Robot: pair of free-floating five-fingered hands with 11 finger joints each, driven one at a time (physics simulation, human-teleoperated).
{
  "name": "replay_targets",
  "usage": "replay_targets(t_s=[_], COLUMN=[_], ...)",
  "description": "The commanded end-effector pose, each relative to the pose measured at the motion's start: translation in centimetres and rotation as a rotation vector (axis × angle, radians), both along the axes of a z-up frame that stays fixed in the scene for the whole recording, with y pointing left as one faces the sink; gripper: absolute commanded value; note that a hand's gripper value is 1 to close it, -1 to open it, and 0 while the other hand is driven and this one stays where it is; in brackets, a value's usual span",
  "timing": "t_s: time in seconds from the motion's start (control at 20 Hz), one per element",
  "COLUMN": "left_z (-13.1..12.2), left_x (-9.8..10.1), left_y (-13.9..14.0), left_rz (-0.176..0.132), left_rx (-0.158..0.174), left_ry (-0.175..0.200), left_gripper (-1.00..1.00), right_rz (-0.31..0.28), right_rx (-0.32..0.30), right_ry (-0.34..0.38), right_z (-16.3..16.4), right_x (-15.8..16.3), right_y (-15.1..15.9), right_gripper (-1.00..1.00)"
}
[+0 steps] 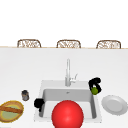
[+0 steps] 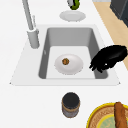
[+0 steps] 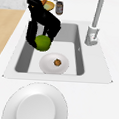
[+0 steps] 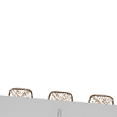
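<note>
Front view, near to far. A red ball [image 1: 67, 114] sits at the near edge of the sink [image 1: 97, 110], at 6 o'clock. The left hand [image 1: 39, 103] hangs at the sink's left rim, at 8 o'clock from the basin centre; in the left side view its fingers [image 2: 96, 65] curl downward over the rim and hold nothing. A basket [image 1: 11, 110] with a brown loaf lies at the far left of the surface [image 1: 15, 72], and a dark jar [image 1: 25, 95] stands just beyond it, well apart from the left hand.

A white plate [image 1: 114, 105] lies on the surface right of the sink, at 3 o'clock.

The right hand [image 1: 95, 84] hovers above the sink's right rim, at 2 o'clock from the basin centre. Its fingers [image 3: 31, 34] and thumb are curled round a green lime [image 1: 94, 90]; the lime hangs below the palm, above the basin's right part and clear of the rim. The lime is nearly round, so no long axis or pointing direction can be told.

Inside the basin, a second white dish [image 3: 54, 63] carries 1 small brown item [image 3: 57, 62]. The basin floor around this dish is open, with free room between dish and walls.

The faucet [image 1: 68, 72] stands at 12 o'clock behind the basin. Beyond the surface's far edge, 3 wicker chair backs [image 1: 68, 44] show.
</note>
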State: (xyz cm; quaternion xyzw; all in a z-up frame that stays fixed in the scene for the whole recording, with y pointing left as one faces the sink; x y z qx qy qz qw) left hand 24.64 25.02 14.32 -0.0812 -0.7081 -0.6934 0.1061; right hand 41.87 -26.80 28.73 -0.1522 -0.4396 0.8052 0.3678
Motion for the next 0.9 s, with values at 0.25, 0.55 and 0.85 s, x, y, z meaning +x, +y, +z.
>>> replay_targets(t_s=[0.25, 0.55, 0.85], left_z=[0.0, 0.0, 0.0], left_x=[0.0, 0.0, 0.0], left_y=[0.0, 0.0, 0.0], left_rz=[0.0, 0.0, 0.0], left_rx=[0.0, 0.0, 0.0], left_ry=[0.0, 0.0, 0.0], left_gripper=[0.0, 0.0, 0.0], right_rz=[-0.03, -0.007, 0.001], right_rx=[0.041, 0.073, 0.093], right_ry=[-0.001, -0.004, -0.004], right_z=[1.4, 1.4, 1.4], right_x=[-2.7, -4.7, -6.2], right_y=[-4.9, -8.5, -12.5], right_gripper=[1.0, 1.0, 1.0])
